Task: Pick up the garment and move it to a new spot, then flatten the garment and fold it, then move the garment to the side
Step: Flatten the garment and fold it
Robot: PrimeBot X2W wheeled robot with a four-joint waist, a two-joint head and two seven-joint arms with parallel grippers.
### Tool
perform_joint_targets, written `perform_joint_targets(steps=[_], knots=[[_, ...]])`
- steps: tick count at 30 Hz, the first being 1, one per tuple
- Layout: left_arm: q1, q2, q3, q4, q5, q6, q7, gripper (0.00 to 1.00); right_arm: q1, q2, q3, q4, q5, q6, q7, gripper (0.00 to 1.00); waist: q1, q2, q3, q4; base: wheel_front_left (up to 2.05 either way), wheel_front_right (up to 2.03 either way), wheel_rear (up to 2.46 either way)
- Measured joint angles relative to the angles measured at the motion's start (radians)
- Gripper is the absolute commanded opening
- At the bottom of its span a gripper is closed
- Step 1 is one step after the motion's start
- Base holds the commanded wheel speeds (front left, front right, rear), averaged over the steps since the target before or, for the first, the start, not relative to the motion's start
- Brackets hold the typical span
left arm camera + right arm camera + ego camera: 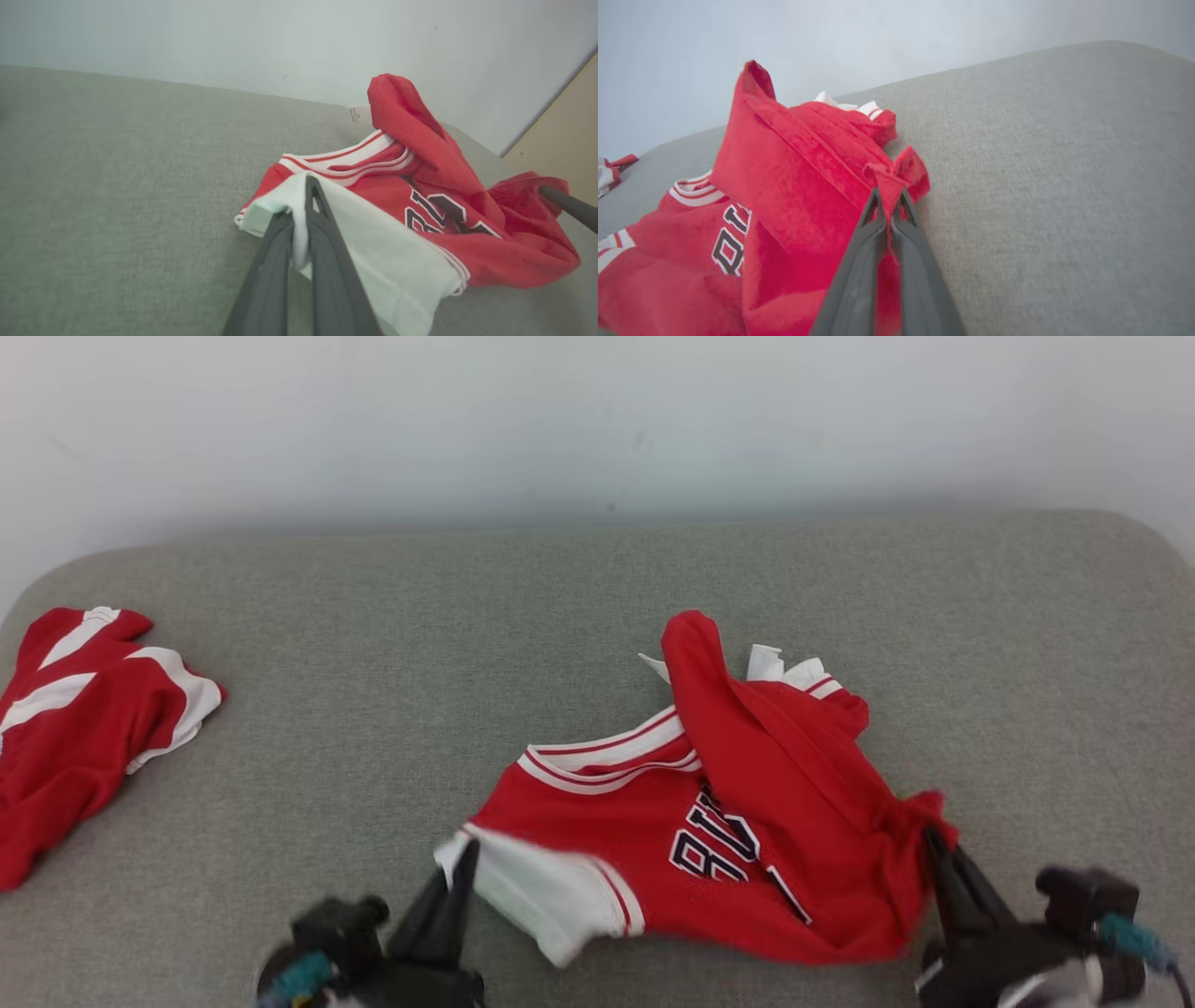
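The grey fabric-covered surface (373,616) runs wide in front of the robot, up against a pale wall. On it, right of centre, lies the red jersey (747,821) — the task's garment — half bunched, its near edge strung between the two arms. Its long axis therefore runs side to side across the robot's front. The striped white trim (607,751) of a neck or armhole points away, towards the wall. A big flap of red is thrown over the right half and peaks at the far side, hiding part of the dark lettering. A second red-and-white garment (84,709) sits well apart, at the far left edge.

The left gripper (465,861) has its fingers (322,242) closed on the white-faced corner at the jersey's left end. The right gripper (934,845) has its fingers (864,261) pinched tight on a twist of red at the right end. Each arm holds the end nearer to it.

To my eye the next move hangs on that: the cloth lies ahead of the fingers and between them, so drawing the arms apart and tipping the flap back should spread it flat.
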Motion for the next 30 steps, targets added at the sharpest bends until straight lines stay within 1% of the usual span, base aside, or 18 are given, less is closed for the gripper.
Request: perform_joint_targets(steps=[2,4,6,8,10,13,16,18,20,22,24,25,30], knots=[[-0.049,0.022,0.004,-0.036,-0.014,0.0,0.0,0.0,-0.041,-0.012,0.018,-0.06,0.014,0.0,0.023,0.0,0.0,0.0,0.006,-0.007,0.0,0.0,0.0],[-0.121,0.046,-0.001,-0.06,-0.05,0.0,0.004,0.0,-0.098,-0.014,0.036,-0.114,0.034,0.0,0.055,0.0,0.0,0.0,0.017,-0.011,0.0,0.0,0.0],[-0.218,0.085,-0.012,-0.077,-0.072,0.0,0.034,0.0,-0.165,-0.021,0.042,-0.145,0.059,0.0,0.093,0.0,0.0,0.0,0.033,-0.013,0.0,0.0,0.0],[-0.333,0.114,-0.014,-0.088,-0.115,0.0,0.069,0.0,-0.244,-0.032,0.041,-0.162,0.087,0.0,0.127,0.0,0.0001,0.0001,0.053,-0.013,0.0,0.0,0.0],[-0.456,0.128,-0.001,-0.09,-0.169,0.0,0.11,0.0,-0.339,-0.034,0.031,-0.171,0.119,0.0,0.164,0.0,0.0001,0.0,0.077,-0.012,0.0,0.0,0.0],[-0.653,0.153,0.023,-0.061,-0.234,0.0,0.177,0.0,-0.504,-0.032,-0.007,-0.151,0.157,0.0,0.221,0.0,0.0002,0.0001,0.124,-0.011,0.0,0.0,0.0],[-0.863,0.155,0.042,-0.005,-0.269,0.0,0.238,0.0,-0.703,-0.031,-0.057,-0.094,0.17,0.0,0.279,0.0,0.0003,0.0001,0.18,-0.01,0.0,0.0,0.0],[-1.007,0.148,0.06,0.042,-0.288,0.0,0.267,0.0,-0.846,-0.015,-0.099,-0.049,0.183,0.0,0.31,0.0,0.0003,0.0002,0.222,-0.011,0.0,0.0,0.0],[-1.158,0.151,0.064,0.096,-0.273,0.001,0.286,0.0,-0.997,0.012,-0.152,0.011,0.19,0.0,0.338,0.0,0.0003,0.0002,0.267,-0.012,0.0,0.0,0.0],[-1.299,0.15,0.077,0.151,-0.257,0.013,0.29,0.0,-1.14,0.04,-0.198,0.079,0.188,0.0,0.358,0.0,0.0004,0.0002,0.313,-0.015,0.0,0.0,0.0],[-1.43,0.147,0.087,0.207,-0.246,0.025,0.277,0.0,-1.278,0.06,-0.244,0.152,0.169,0.0,0.361,0.0,0.0005,0.0002,0.359,-0.019,0.0,0.0,0.0],[-1.544,0.144,0.08,0.262,-0.218,0.026,0.267,0.0,-1.398,0.075,-0.279,0.228,0.134,0.0,0.36,0.0,0.0004,0.0002,0.403,-0.025,0.0,0.0,0.0],[-1.764,0.106,0.056,0.393,-0.179,0.026,0.245,0.0,-1.644,0.106,-0.33,0.391,0.03,0.0,0.318,0.0,0.0006,0.0003,0.501,-0.043,0.0,0.0,0.0]])
